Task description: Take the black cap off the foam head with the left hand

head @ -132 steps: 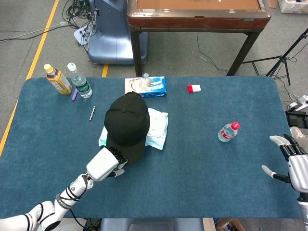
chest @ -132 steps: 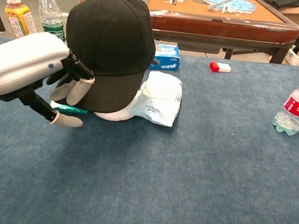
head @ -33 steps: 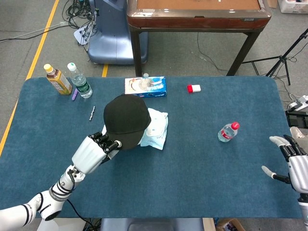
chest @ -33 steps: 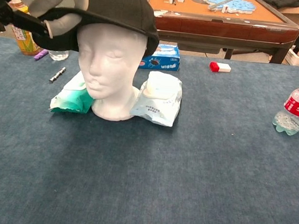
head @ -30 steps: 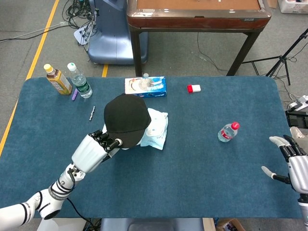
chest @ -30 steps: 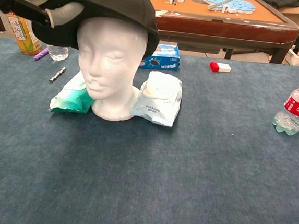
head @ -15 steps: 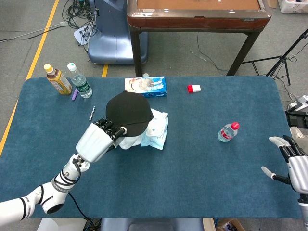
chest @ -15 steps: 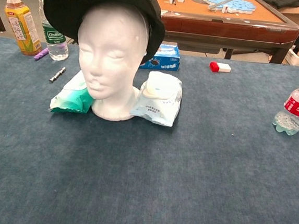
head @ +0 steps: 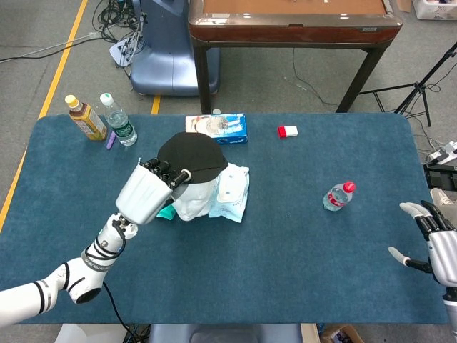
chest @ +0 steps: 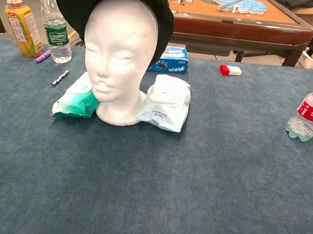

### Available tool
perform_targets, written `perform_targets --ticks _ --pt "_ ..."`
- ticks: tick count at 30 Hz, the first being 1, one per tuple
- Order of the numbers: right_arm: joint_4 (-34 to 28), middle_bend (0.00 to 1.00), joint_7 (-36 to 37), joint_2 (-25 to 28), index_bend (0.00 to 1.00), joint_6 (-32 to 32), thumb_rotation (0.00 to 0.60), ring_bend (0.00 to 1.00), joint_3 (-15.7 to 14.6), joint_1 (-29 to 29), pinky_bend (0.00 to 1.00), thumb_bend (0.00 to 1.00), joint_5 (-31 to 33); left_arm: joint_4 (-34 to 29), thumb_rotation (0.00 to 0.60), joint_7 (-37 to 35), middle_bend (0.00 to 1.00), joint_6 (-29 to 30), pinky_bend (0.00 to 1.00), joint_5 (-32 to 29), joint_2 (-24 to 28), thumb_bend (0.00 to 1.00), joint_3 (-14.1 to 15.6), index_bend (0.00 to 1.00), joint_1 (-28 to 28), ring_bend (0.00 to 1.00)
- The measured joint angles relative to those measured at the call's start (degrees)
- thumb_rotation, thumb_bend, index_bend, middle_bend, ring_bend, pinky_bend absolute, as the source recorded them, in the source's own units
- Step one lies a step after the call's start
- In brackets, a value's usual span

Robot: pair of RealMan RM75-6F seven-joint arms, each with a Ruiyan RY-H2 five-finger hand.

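Observation:
The white foam head [chest: 119,59] stands upright on the blue table, its face [head: 187,203] bare. The black cap [head: 191,158] is tipped up and back, still touching the crown and back of the head. In the chest view the black cap [chest: 81,1] frames the top of the head, its upper part cut off by the frame. My left hand [head: 148,191] grips the cap's brim from the front left, raised above the table. My right hand [head: 433,237] hovers at the table's right edge, fingers apart and holding nothing.
Wet-wipe packs, one white [chest: 166,102] and one green [chest: 76,102], flank the head's base. A tissue box [head: 216,128] lies behind. Two bottles [head: 118,119] and a pen [head: 136,167] sit at back left, a red-capped bottle [head: 338,196] at right, a small red-white box [head: 288,131] behind.
My left hand has lifted the cap's brim up and back, uncovering the foam head's whole face. The hand rose out of the chest view. The right hand stayed still.

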Motion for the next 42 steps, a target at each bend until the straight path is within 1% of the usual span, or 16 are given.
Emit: perform_targets --ticks 9,18,27,33,38,42 --pt "-0.1 0.23 -0.1 0.0 0.21 0.2 0.6 0.13 -0.1 -0.1 0.32 0.13 -0.3 1.7 0.6 0.7 0.91 -2.4 0.8 -3.2 -0.1 0.6 -2.2 0.6 -2.6 0.74" --pt "0.0 0.23 0.1 0.1 0.21 0.2 0.6 0.13 -0.2 -0.1 0.32 0.13 -0.3 3.5 0.6 2.2 0.91 -2.9 0.8 -4.9 -0.3 0.6 -2.8 0.6 -3.7 0.74" --pt "0.0 0.23 0.0 0.0 0.21 0.0 0.6 0.13 -0.2 0.0 0.32 0.13 -0.2 7.9 0.6 1.7 0.91 -3.2 0.8 -9.2 0.7 0.6 -4.1 0.6 -3.6 0.74" --pt "-0.1 0.23 -0.3 0.0 0.21 0.0 0.6 0.13 -0.2 0.0 0.32 0.13 -0.2 10.2 0.6 1.6 0.91 -2.4 0.8 -9.7 2.1 0.6 -2.8 0.6 -2.2 0.74" --pt "-0.1 0.23 -0.5 -0.1 0.21 0.0 0.6 0.13 -0.2 0.0 0.32 0.13 -0.2 12.3 0.6 0.6 0.91 -0.5 0.8 -7.8 3.6 0.6 -0.4 0.6 -0.5 0.74" --pt "-0.2 0.23 -1.0 -0.2 0.21 -0.2 0.6 0.13 -0.2 0.1 0.32 0.13 -0.2 15.4 0.6 -0.8 0.92 1.4 0.8 -5.5 4.4 0.6 1.7 0.6 0.8 0.75"
